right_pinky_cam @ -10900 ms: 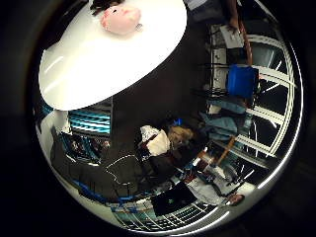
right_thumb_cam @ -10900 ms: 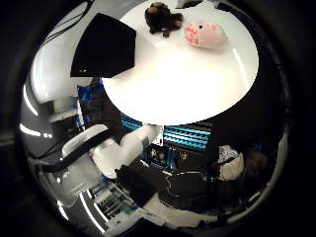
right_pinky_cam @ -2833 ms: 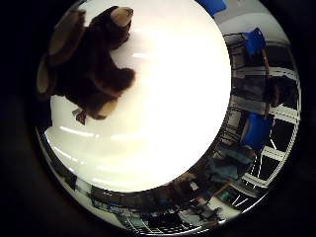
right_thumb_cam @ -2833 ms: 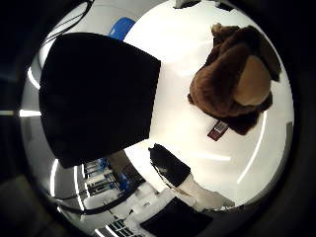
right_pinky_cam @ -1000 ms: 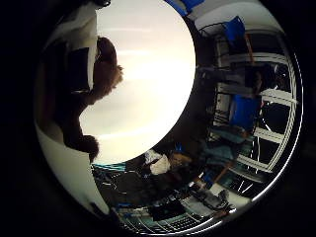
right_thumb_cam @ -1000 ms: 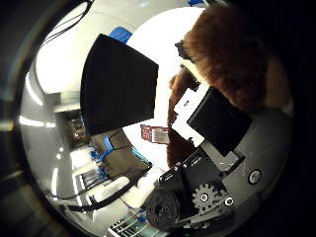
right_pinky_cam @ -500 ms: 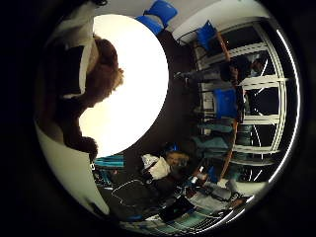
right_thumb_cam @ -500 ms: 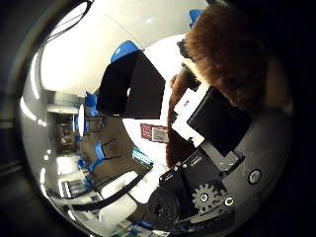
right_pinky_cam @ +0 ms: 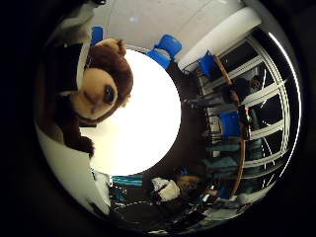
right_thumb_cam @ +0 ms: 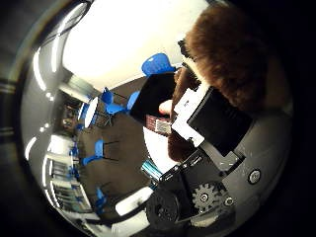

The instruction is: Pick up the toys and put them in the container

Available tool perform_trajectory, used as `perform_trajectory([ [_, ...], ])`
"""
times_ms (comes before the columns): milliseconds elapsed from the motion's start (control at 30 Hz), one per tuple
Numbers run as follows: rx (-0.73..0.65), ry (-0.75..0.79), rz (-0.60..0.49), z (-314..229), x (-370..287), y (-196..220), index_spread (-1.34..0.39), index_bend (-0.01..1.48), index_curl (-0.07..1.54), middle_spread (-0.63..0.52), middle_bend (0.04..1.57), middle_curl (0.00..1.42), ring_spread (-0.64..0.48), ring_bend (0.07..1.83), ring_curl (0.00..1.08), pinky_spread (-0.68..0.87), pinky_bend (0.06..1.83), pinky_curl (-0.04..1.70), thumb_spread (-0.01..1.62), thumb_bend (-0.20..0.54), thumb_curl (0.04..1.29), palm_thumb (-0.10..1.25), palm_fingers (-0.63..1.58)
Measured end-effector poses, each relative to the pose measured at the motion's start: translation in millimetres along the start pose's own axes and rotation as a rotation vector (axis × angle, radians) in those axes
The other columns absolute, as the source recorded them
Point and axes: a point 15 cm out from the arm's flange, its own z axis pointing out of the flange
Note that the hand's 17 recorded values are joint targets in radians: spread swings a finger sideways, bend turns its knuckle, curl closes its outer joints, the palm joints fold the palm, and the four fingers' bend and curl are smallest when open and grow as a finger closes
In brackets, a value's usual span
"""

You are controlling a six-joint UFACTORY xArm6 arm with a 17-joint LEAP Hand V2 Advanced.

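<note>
My hand is shut on a brown plush bear, its fingers curled round the body. The tan face shows in the little finger side view, and brown fur fills the space beside the palm in the thumb side view. The toy hangs well above the round white table, clear of its top. The black container stands on the table, far from the palm. A small pale pink shape shows at the container's edge; I cannot tell what it is.
Blue chairs stand round the table's far side, and more of them stand beyond the container. Dark floor surrounds the table. Windows and cluttered desks line the room's edges.
The view has pulled back and tilted: table and container look smaller and farther. The bear stays in my hand, and its face now shows in the little finger side view.
</note>
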Motion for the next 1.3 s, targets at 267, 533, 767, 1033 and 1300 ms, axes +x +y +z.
perform_trajectory([
  [267,0.055,-0.075,-0.047,7.4,-64.0,-35.0,-0.2,1.14,0.79,-0.11,1.4,0.72,-0.24,1.29,0.86,-0.23,1.12,1.17,1.04,-0.013,0.69,1.03,1.12],
  [533,0.049,-0.101,-0.038,48.0,-73.0,-66.2,-0.2,1.14,0.79,-0.11,1.4,0.72,-0.24,1.29,0.86,-0.23,1.12,1.17,1.04,-0.015,0.69,1.03,1.12],
  [767,0.015,-0.119,-0.028,96.6,-69.9,-87.0,-0.2,1.14,0.79,-0.11,1.4,0.71,-0.24,1.29,0.86,-0.23,1.12,1.17,1.03,-0.015,0.69,1.02,1.12],
  [1033,-0.002,-0.147,-0.038,125.4,-80.3,-98.3,-0.2,1.12,0.78,-0.11,1.39,0.71,-0.25,1.28,0.86,-0.24,1.12,1.16,1.07,-0.022,0.66,0.93,1.11],
  [1300,-0.012,-0.17,-0.081,129.0,-104.7,-98.4,-0.21,1.05,0.76,-0.14,1.33,0.7,-0.24,1.28,0.81,-0.25,1.11,1.09,1.12,-0.014,0.61,0.91,1.13],
])
